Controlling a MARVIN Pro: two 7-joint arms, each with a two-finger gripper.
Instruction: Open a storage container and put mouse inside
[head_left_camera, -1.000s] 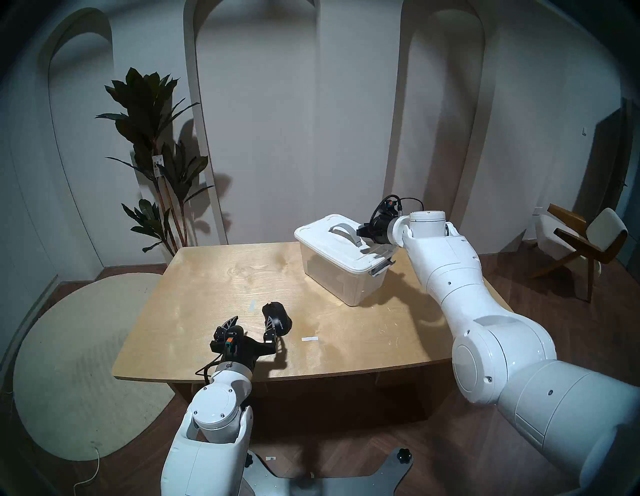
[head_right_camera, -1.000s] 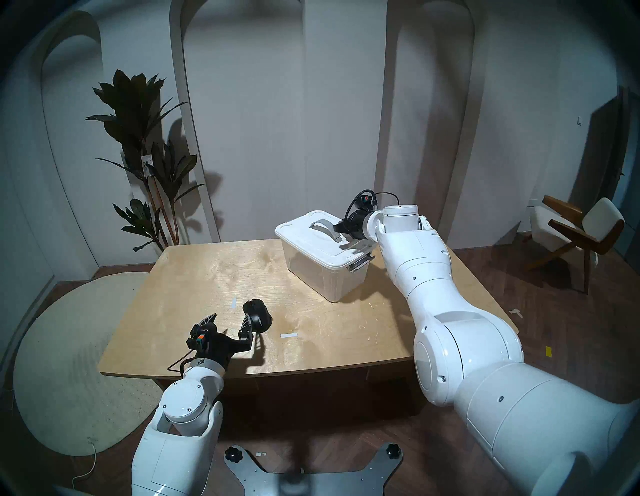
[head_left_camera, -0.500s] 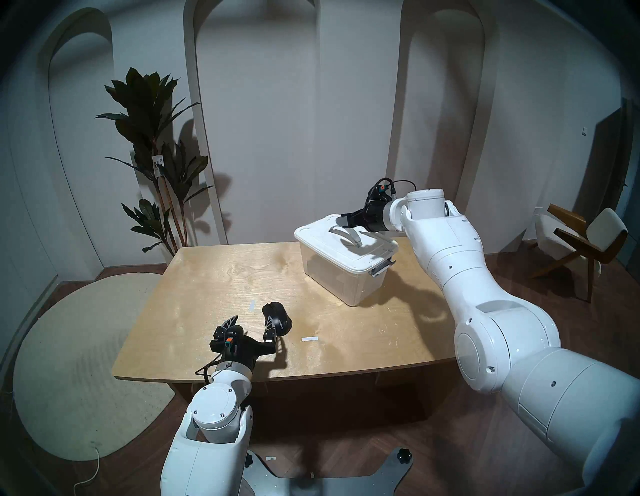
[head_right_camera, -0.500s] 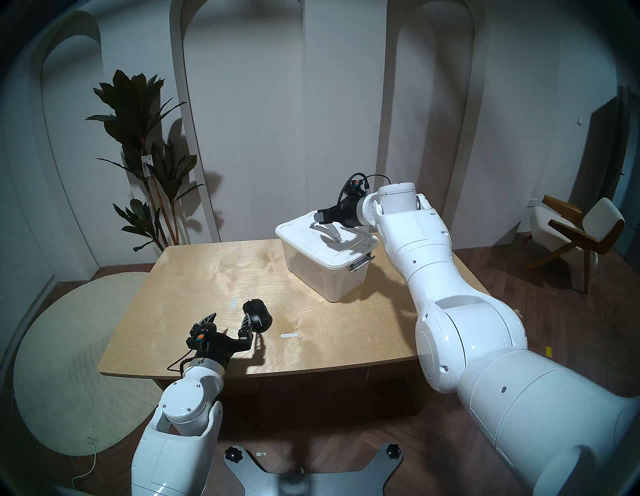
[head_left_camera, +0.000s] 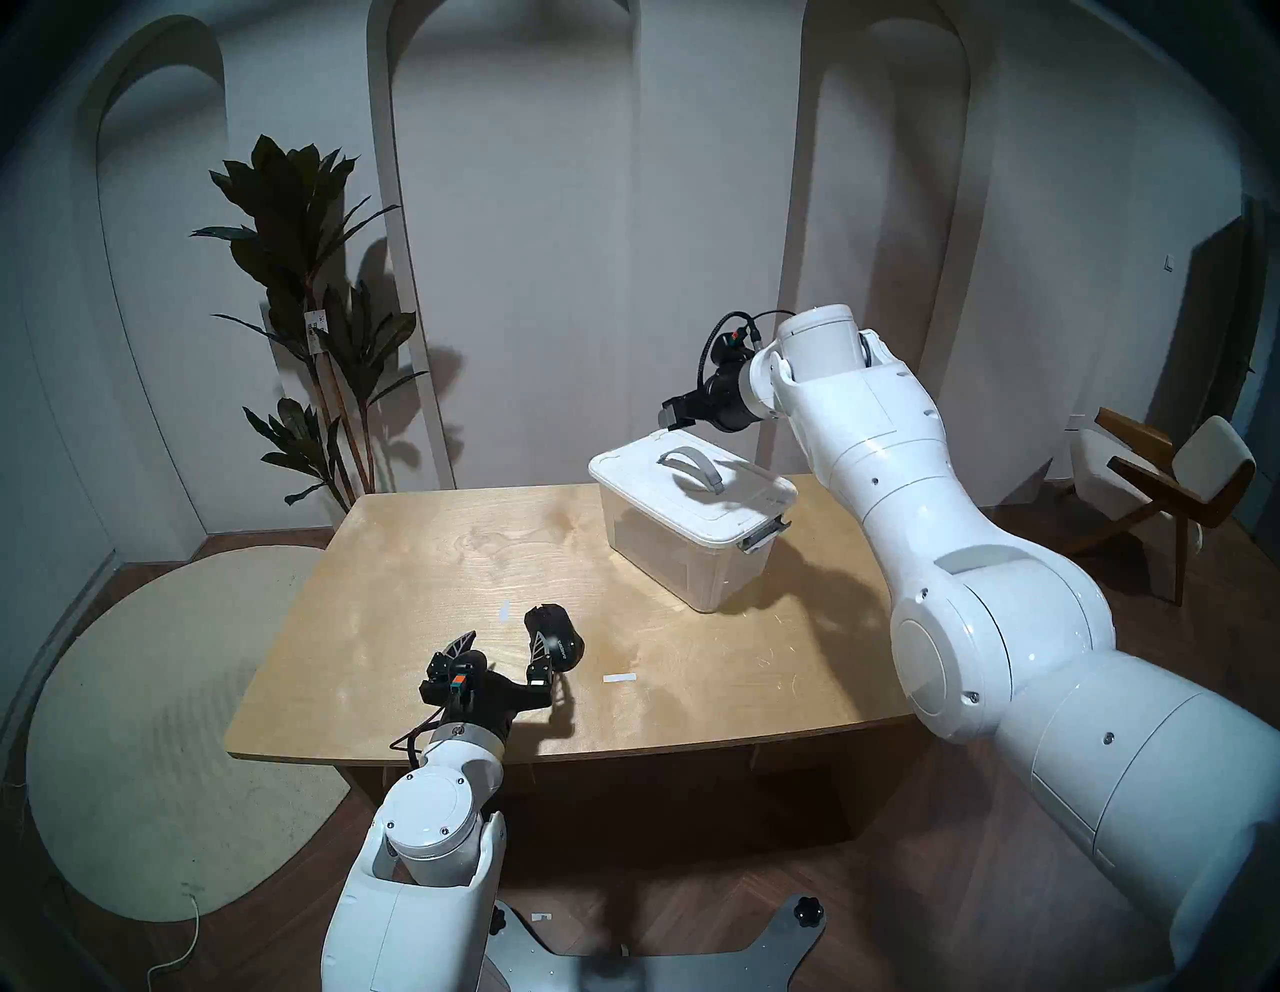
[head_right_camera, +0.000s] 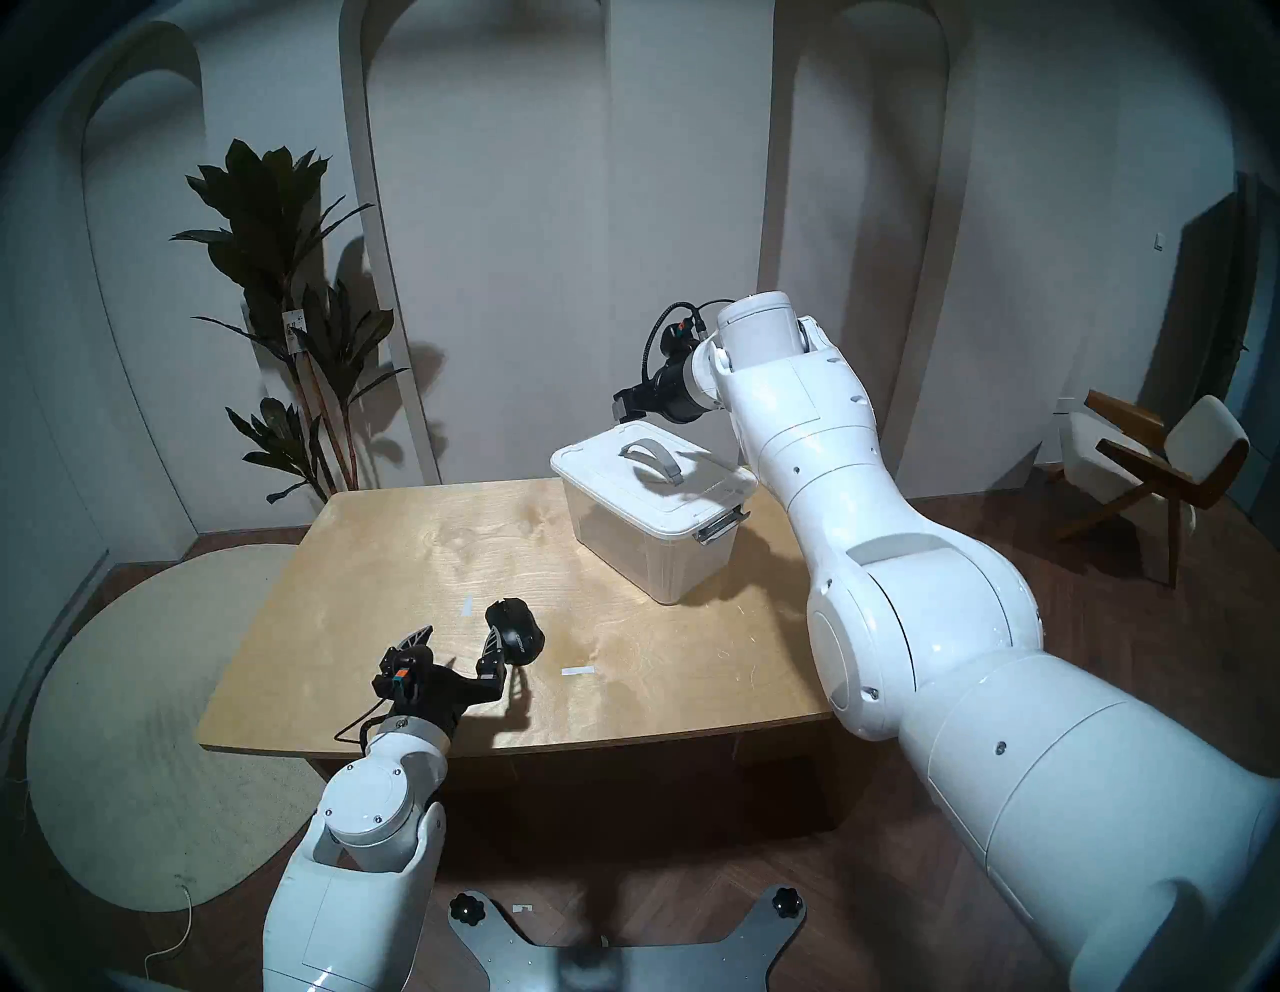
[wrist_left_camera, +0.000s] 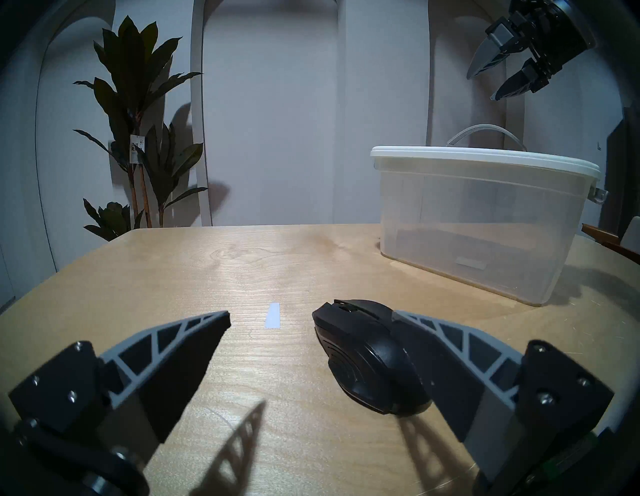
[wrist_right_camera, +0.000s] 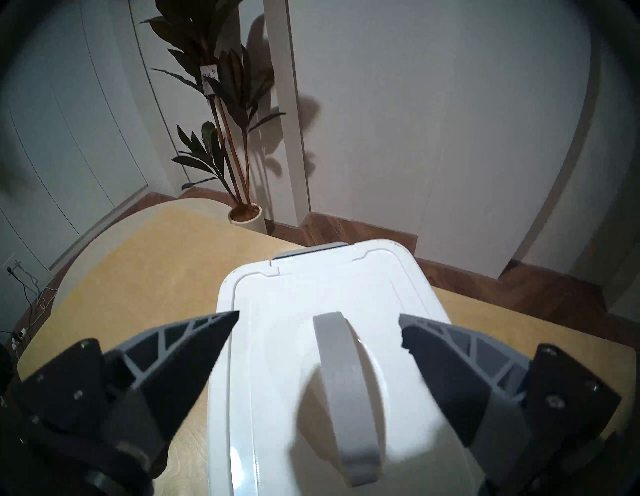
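The storage container (head_left_camera: 692, 547), a clear bin with its white lid (head_left_camera: 637, 481) on and a grey handle (head_left_camera: 692, 465) arched up, stands at the table's back right. My right gripper (head_left_camera: 668, 415) is open and empty and hangs above the lid's far end. In the right wrist view the handle (wrist_right_camera: 343, 374) lies below its spread fingers (wrist_right_camera: 194, 350). The black mouse (head_left_camera: 557, 637) lies on the table near the front. My left gripper (head_left_camera: 500, 634) is open and low over the table. In the left wrist view the mouse (wrist_left_camera: 367, 356) lies partly behind the right finger (wrist_left_camera: 450, 350).
A grey latch clip (head_left_camera: 762, 537) sticks out at the bin's near right end. Two pale tape strips (head_left_camera: 618, 679) (head_left_camera: 504, 609) lie near the mouse. A potted plant (head_left_camera: 312, 312) stands behind the table's left corner, and a chair (head_left_camera: 1163, 478) at the far right.
My right gripper has risen from the lid by the handle's right end, moved left over the handle, and now hangs higher. The lid stays on. My left arm and the mouse have not moved.
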